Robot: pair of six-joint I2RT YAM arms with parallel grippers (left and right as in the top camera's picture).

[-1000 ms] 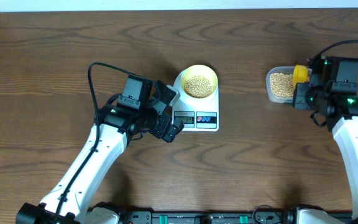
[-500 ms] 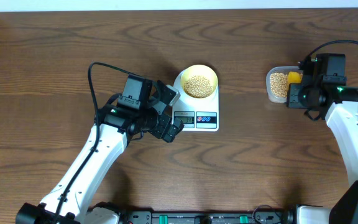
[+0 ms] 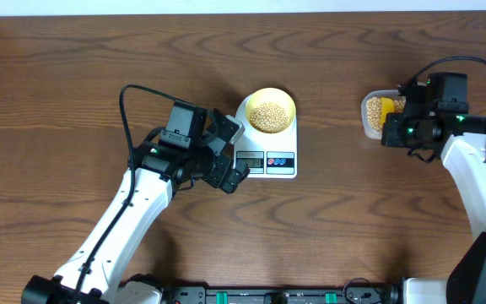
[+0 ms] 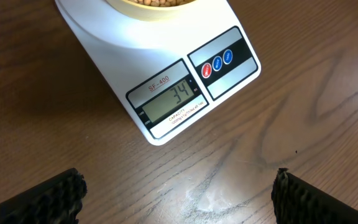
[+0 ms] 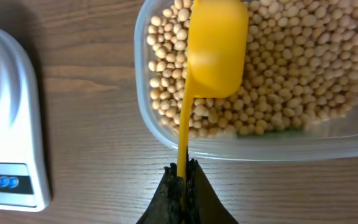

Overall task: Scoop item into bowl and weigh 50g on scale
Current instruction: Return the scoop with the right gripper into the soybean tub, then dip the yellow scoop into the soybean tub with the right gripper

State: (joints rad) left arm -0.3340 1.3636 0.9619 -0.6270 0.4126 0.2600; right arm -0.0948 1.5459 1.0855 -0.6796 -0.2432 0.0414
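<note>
Right gripper [image 5: 183, 186] pinches yellow scoop [image 5: 216, 50] handle, cup over beans [image 5: 303, 68] in tub [image 5: 260, 149] near right edge. Left gripper [image 4: 179, 193] jaws wide, empty, before scale [image 4: 104, 56] reading 34; bowl [image 3: 290, 105] atop.

Bowl [image 3: 290, 105] of soybeans [image 3: 267, 116] on the scale [image 3: 264, 160]: 34 shown

The white flat scale lies at the middle of the desk [image 3: 99, 67]. The small pale-yellow bowl stands upright on its rear part, holding tan soybeans. The scale's display [image 4: 171, 103] reads 34.
</note>
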